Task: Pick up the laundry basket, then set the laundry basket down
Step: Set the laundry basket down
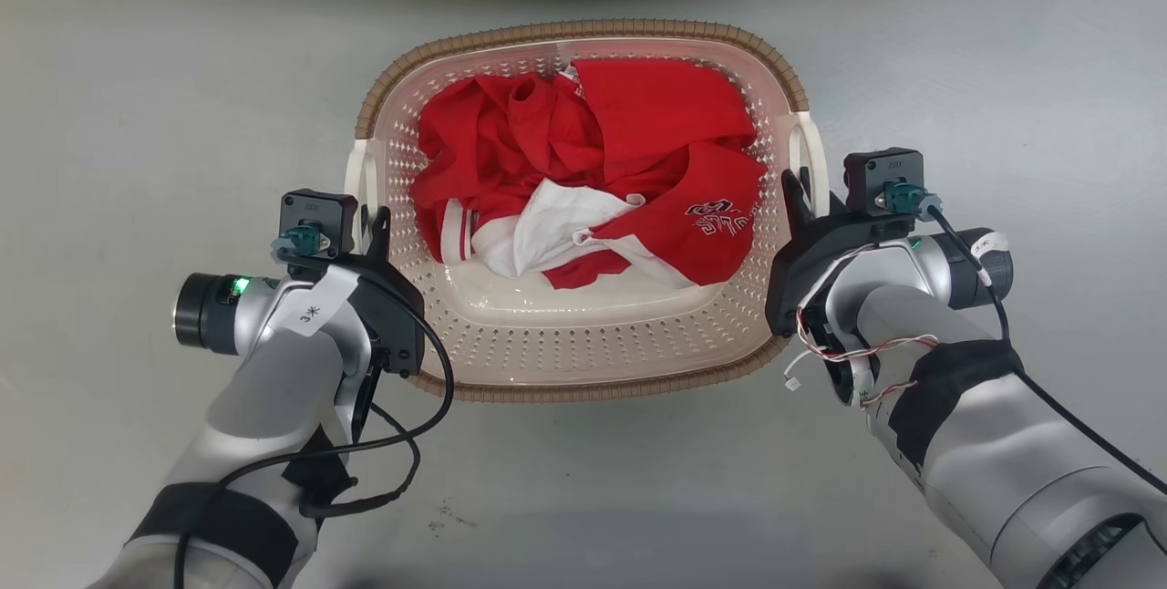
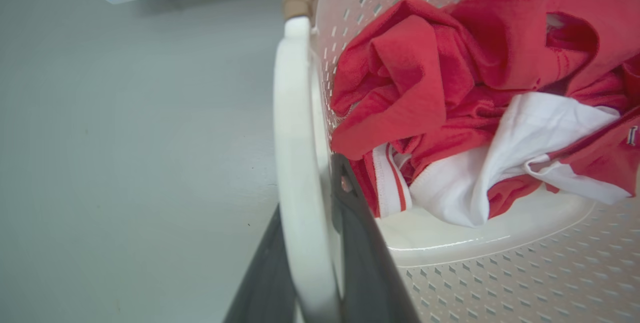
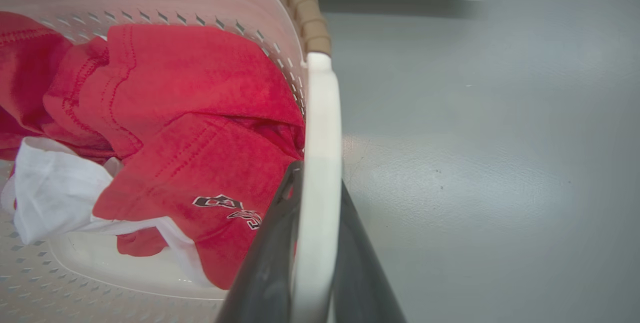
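One cream-white perforated plastic laundry basket [image 1: 583, 26] with a brown woven-look rim, mid-frame in the head view, grey floor [image 1: 137, 115] all round.
Two white side handles, two grippers: the left gripper [image 1: 376, 222] clamps the left handle [image 1: 358, 174], the right gripper [image 1: 791, 186] clamps the right handle [image 1: 814, 151] — one dark finger on either side. Inside lies one tangled heap of red and white clothes [image 1: 638, 115].

L gripper [image 1: 372, 222], R gripper [image 1: 796, 192] — clamped.

Glossy plastic laundry basket [image 1: 583, 347], matt red cloth [image 1: 656, 115] inside
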{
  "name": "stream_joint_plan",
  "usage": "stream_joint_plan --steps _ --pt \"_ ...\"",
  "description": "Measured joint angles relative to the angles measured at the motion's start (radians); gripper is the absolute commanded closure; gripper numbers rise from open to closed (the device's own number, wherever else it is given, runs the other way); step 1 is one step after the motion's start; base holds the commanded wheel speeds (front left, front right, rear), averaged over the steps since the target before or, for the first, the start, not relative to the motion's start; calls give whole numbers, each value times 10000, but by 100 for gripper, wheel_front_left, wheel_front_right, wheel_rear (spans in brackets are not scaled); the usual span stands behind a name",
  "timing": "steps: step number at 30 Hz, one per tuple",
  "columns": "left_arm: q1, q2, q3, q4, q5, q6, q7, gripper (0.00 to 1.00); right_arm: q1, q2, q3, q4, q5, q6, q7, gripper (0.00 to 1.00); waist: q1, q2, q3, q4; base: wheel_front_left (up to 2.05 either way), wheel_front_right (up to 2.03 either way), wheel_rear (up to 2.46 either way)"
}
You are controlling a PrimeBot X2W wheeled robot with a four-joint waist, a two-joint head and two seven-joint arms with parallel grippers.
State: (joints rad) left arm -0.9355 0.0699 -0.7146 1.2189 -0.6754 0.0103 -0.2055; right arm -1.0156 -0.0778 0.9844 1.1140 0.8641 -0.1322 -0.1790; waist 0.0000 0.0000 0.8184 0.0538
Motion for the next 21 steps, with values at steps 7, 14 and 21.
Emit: stream_joint_plan --steps 7,14,21 --pt "-10 -36 12 56 -2 73 -92 86 -6 2 88 54 69 0 -73 81 0 0 -42 -3 0 0 0" --pt "-27 -92 13 136 21 77 -123 44 -128 27 194 81 84 0 -86 52 0 0 -53 10 0 0 0" --pt "-30 -140 17 213 21 84 -174 15 -203 102 265 63 153 2 -161 0 0 -1 -49 21 0 0 0"
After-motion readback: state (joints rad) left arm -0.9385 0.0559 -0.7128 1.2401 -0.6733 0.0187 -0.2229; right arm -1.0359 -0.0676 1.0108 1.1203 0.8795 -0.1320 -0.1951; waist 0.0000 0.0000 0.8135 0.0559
